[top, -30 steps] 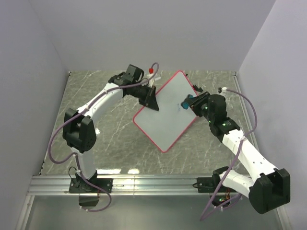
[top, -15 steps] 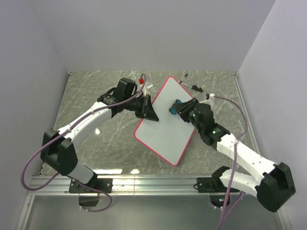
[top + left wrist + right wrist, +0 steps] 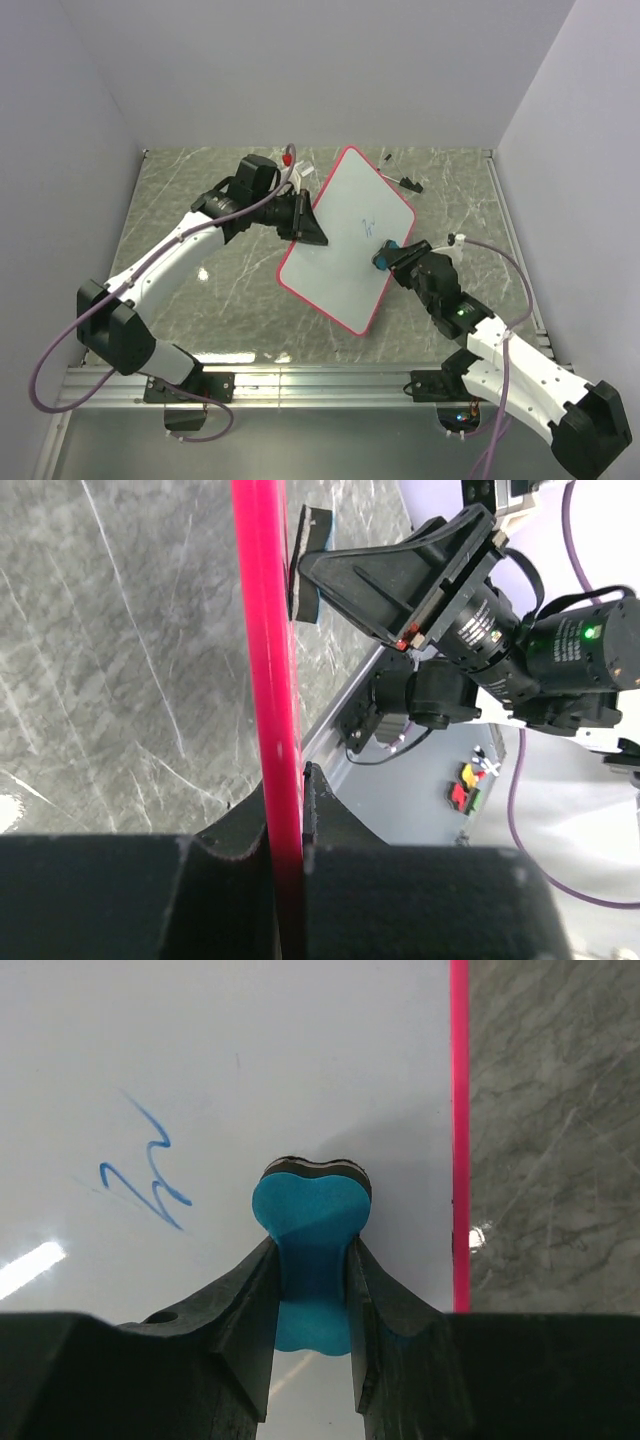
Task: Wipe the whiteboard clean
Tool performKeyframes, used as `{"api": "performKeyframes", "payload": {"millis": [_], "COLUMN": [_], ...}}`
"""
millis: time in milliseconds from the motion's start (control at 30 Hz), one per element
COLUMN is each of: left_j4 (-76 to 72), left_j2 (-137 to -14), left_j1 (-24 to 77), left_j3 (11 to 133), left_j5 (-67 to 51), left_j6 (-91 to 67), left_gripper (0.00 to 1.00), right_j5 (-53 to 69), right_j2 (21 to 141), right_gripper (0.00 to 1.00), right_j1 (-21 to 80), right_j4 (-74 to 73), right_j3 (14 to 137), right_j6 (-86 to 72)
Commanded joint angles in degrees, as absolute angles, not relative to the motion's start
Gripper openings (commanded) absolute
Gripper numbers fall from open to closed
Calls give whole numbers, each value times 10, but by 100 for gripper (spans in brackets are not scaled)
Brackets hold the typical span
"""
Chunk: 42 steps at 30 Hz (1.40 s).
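Observation:
The whiteboard (image 3: pixel 340 255) has a pink-red frame and lies tilted over the marble table. A small blue scribble (image 3: pixel 368 222) sits near its middle. My left gripper (image 3: pixel 308 232) is shut on the board's left edge, and in the left wrist view the red frame (image 3: pixel 268 680) runs between its jaws (image 3: pixel 285 800). My right gripper (image 3: pixel 392 258) is shut on a blue eraser (image 3: pixel 383 256), which rests on the board near its right edge. In the right wrist view the eraser (image 3: pixel 310 1220) lies right of the scribble (image 3: pixel 150 1175) and left of the frame (image 3: pixel 459 1110).
A black marker (image 3: pixel 405 183) lies on the table behind the board's far corner. Grey walls close in the table on the left, back and right. An aluminium rail (image 3: pixel 300 385) runs along the near edge by the arm bases.
The right gripper has drawn the eraser down toward the board's right edge, and the blue scribble now shows. The left arm has turned the board slightly while holding it.

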<state>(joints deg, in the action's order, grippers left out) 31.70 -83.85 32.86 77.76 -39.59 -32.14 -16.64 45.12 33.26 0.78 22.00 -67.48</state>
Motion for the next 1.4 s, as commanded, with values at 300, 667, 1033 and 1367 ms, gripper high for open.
{"api": "performKeyframes", "payload": {"millis": [300,667,1033,1367], "left_j4": [220,223,280,243], "left_j2": [-751,-733,-744,-747], "left_j1": [456,493,476,464], "left_j3": [827,818,929,920], "left_j5": [-523,-503,-523,-526], "left_j6": [-334,-311,-294,-315], "left_gripper": [0,0,0,0], "right_j5": [-150,-149,-186,-189], "right_j2": [656,718,584,527], "right_gripper": [0,0,0,0], "right_j1": [345,360,359,402], "right_j4": [-11,-37,-52,-73], "right_j3": [511,600,371,293], "right_j6": [-628,-619,-652,-700]}}
